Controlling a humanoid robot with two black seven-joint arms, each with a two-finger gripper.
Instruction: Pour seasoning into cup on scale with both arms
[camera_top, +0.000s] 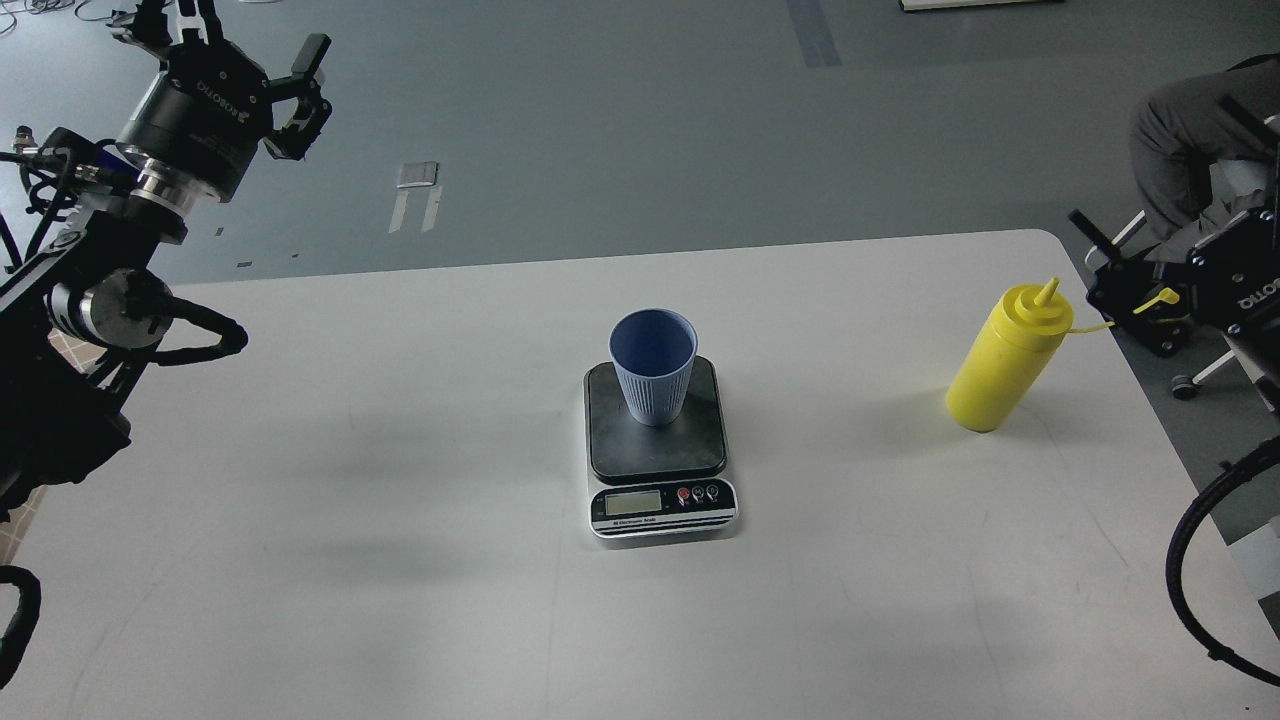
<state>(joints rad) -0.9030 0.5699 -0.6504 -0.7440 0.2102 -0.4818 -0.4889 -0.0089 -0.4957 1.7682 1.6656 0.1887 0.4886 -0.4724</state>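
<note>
Seasoning bottle (1003, 362), opaque yellow with pointed nozzle and tethered cap, stands on the white bench (400, 560) well right of the blue cup (653, 366) on the scale (660, 465). Left tool (255, 60) spread, empty; right tool (1130, 300) beside the bottle, opening unclear. Grey floor (620, 130) beyond.

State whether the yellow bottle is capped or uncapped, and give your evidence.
Uncapped: the yellow bottle stands upright with its pointed nozzle bare, and the small cap dangles beside it on a tether.
</note>
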